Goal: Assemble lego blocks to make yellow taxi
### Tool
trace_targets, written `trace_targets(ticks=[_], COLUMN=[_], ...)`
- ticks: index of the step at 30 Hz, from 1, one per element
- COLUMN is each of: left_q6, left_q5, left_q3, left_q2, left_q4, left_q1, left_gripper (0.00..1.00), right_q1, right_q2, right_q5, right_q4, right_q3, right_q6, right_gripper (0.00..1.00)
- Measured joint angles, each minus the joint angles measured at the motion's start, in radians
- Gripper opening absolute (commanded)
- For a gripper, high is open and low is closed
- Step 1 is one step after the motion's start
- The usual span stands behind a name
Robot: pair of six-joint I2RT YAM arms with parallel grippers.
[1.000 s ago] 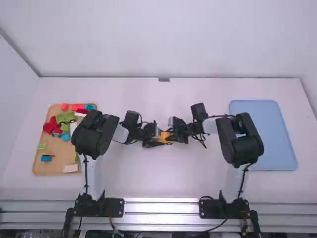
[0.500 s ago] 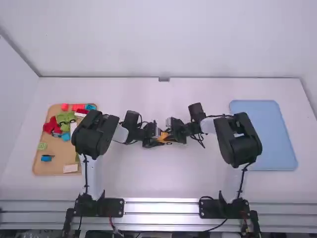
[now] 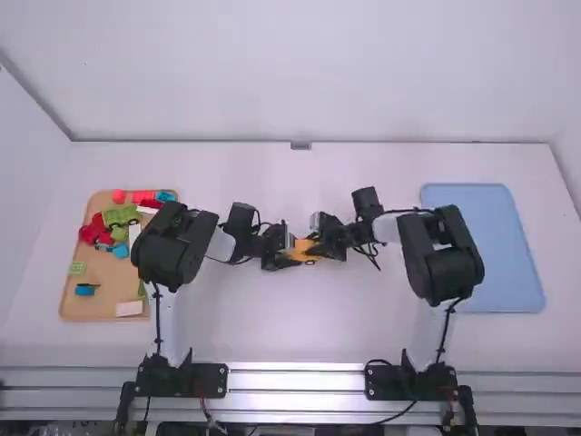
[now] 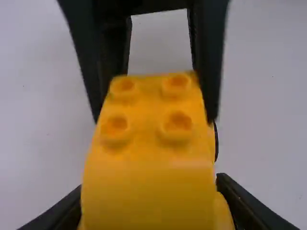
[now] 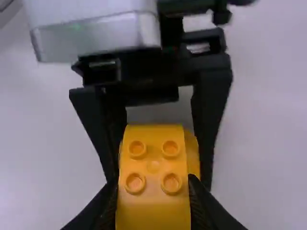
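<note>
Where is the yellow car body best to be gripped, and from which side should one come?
I would come from one end and pinch the long sides of the yellow car body: they look fairly flat, while round studs stick up on top.

In the high view, the left gripper (image 3: 285, 250) from nine o'clock and the right gripper (image 3: 320, 247) from three o'clock hide most of the yellow block build (image 3: 301, 247); its studs are too small to tell. The left arm (image 3: 172, 245) covers the wooden tray's (image 3: 109, 295) three-o'clock edge and part of a green block (image 3: 142, 289). Each wrist view's edge cuts off the build, whose near end hides part of the fingers; the left wrist view blurs its studs.
</note>
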Motion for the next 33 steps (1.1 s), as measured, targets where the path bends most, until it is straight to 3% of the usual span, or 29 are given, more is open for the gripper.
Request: trace_targets(ticks=[4,25,33], left_q6=[0.000,-0.001,-0.001], left_q5=[0.000,0.001,0.000], left_q3=[0.000,0.000,0.000], left_q2=[0.000,0.000,0.000], left_q4=[0.000,-0.003,-0.003], left_q1=[0.000,0.007,0.013], left_gripper=[0.37,0.33,0.29], right_q1=[-0.043,0.030,0.048], right_q2=[0.001,0.019,0.000], right_q5=[-0.011,0.027,0.095], right_q4=[-0.016,0.074,0.018], right_q3=[-0.007,0.000,0.016], right_q6=[-0.021,0.058,0.069], right_gripper=[0.00,0.00,0.00])
